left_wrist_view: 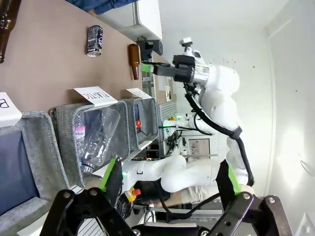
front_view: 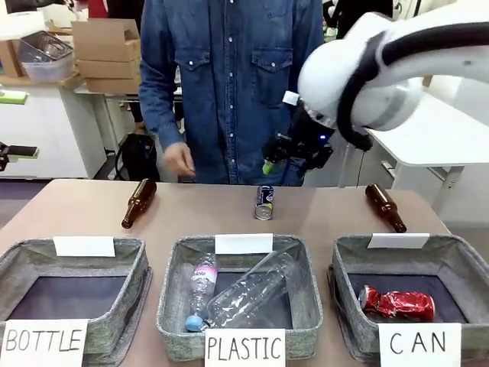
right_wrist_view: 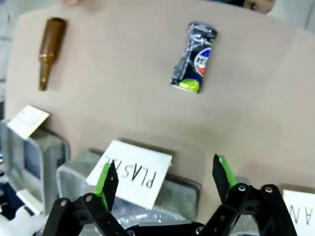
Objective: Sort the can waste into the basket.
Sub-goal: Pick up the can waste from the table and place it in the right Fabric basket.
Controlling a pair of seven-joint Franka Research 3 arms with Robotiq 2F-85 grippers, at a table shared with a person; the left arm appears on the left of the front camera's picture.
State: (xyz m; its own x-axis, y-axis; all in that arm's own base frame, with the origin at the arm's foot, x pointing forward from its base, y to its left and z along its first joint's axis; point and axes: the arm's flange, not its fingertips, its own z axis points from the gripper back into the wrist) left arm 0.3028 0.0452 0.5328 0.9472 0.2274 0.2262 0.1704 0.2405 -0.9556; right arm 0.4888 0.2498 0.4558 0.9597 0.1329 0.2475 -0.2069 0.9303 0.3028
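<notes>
A black can (front_view: 264,202) with silver ends lies on the table beyond the middle basket; it is also in the right wrist view (right_wrist_view: 193,58) and the left wrist view (left_wrist_view: 94,41). My right gripper (front_view: 276,159) hangs open in the air just above and behind it, with nothing between its fingers (right_wrist_view: 106,179). A crushed red can (front_view: 397,304) lies inside the grey basket (front_view: 458,256) signed "CAN" at the right. My left gripper (left_wrist_view: 169,179) is open and empty, off to the side of the baskets.
A basket signed "PLASTIC" (front_view: 176,260) holds clear plastic bottles (front_view: 244,294). The basket signed "BOTTLE" (front_view: 137,256) stands at the left. Brown bottles lie at the far left (front_view: 139,202) and far right (front_view: 384,206). The person's hand (front_view: 179,160) hovers at the far edge.
</notes>
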